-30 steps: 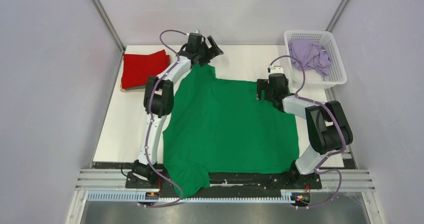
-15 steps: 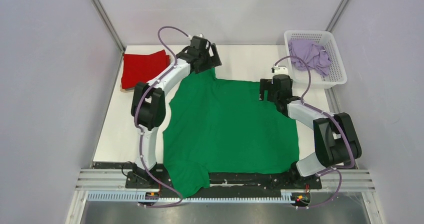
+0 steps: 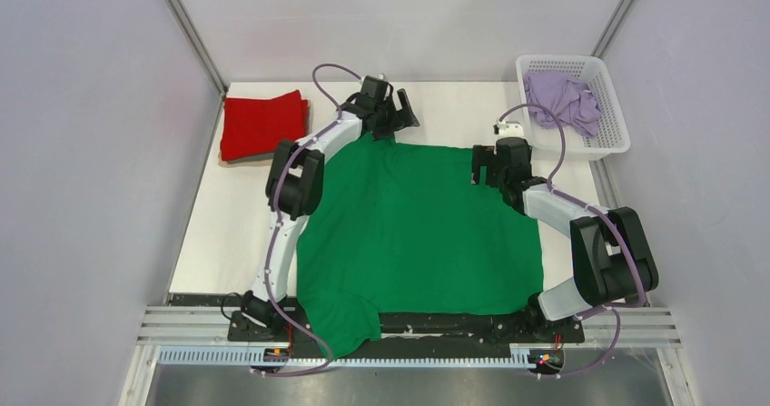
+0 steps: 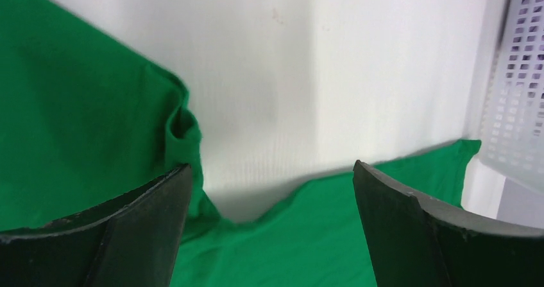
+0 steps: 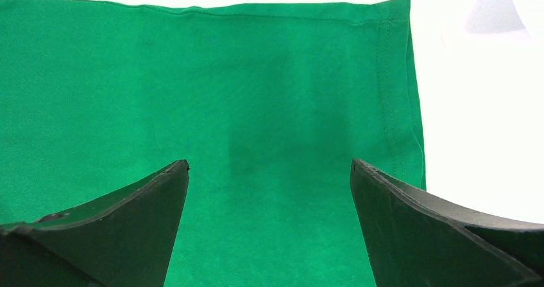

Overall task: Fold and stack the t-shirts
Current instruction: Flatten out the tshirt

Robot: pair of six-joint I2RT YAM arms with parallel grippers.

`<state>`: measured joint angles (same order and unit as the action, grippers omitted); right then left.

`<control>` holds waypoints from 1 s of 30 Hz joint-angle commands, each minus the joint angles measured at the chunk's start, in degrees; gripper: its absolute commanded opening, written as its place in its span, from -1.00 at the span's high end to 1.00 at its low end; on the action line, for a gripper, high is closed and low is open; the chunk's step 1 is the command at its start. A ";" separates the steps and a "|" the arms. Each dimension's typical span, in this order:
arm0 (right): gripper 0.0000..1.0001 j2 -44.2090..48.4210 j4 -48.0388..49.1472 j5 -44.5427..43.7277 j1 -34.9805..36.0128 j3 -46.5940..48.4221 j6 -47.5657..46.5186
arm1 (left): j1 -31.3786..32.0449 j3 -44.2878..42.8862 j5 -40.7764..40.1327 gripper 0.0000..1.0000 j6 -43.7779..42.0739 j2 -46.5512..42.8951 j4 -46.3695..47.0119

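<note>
Green t-shirt (image 5: 269,107) — its stitched hem (image 5: 399,94) shows from the right wrist only.

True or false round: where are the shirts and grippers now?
The bright green t-shirt lies spread on the white table. True.
The folded red t-shirt sits in the white plastic lattice basket. False: it lies at the table's far left; the basket holds the pale lilac t-shirt.
The left gripper and right gripper both stand open, empty. True.
The right gripper hovers over the red t-shirt. False: over the green one's far edge.
</note>
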<state>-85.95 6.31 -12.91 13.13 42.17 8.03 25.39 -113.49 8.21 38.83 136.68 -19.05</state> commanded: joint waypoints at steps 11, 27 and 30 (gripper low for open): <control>-0.96 0.14 0.50 -0.13 -0.10 0.01 0.23 | 0.20 -12.69 7.01 -0.99 2.08 5.13 2.43; -0.96 -4.25 0.02 1.18 -0.19 3.15 0.31 | -0.16 12.69 -17.47 -0.99 -7.71 -14.13 -11.27; -0.96 -5.62 0.17 0.80 -0.14 3.93 -0.08 | -0.25 11.30 -19.15 -0.99 -8.21 -12.50 -13.80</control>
<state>-90.08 5.50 -11.88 13.13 43.16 8.08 25.43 -99.90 -5.43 34.04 121.25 -26.30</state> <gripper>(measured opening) 0.979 0.994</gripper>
